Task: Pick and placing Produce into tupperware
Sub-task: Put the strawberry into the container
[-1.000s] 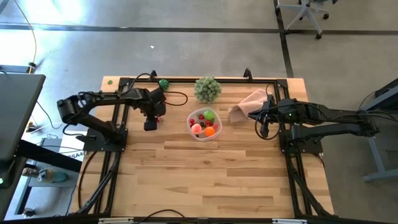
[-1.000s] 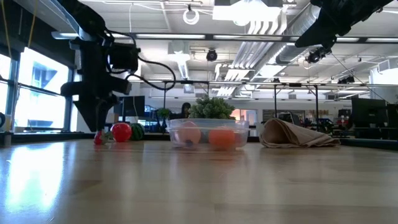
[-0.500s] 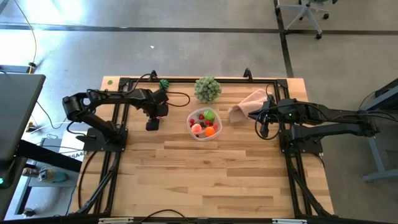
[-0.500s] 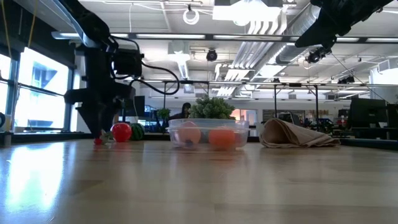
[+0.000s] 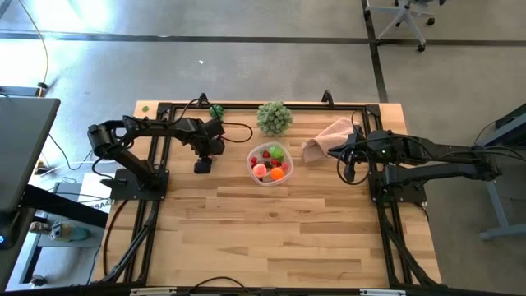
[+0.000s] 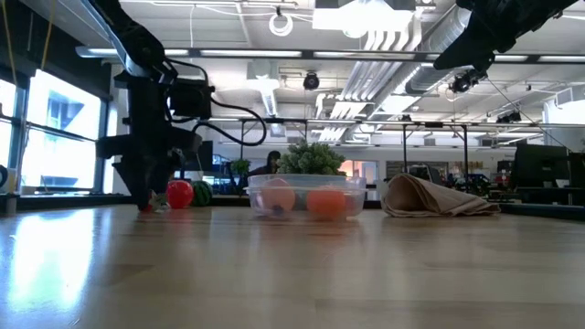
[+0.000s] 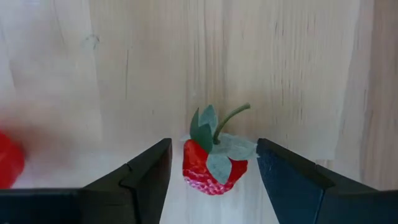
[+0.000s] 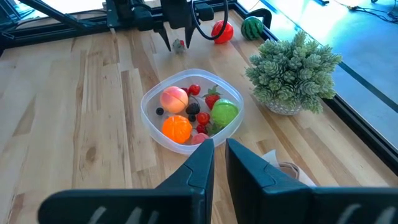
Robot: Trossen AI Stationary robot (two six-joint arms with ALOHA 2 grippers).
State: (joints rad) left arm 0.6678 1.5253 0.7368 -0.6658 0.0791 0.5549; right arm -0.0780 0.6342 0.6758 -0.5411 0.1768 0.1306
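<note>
A small red strawberry with a green leafy cap lies on the wood, on its side. My left gripper points down over it, open, with one finger on either side of it and a gap to each; it also shows in the high view. The clear round tupperware stands at the table's middle, holding several pieces of produce: orange, pink, green and red. My right gripper waits shut and empty to the right of the tupperware.
A red round fruit and a dark green striped one lie near the far left edge. The pale green leafy ball stands behind the tupperware. The pink cloth lies at the far right. The near half of the table is bare wood.
My left gripper has gone a little toward the table's right edge and down, and its fingers now stand around the strawberry. The strawberry and the tupperware have stayed where they were.
</note>
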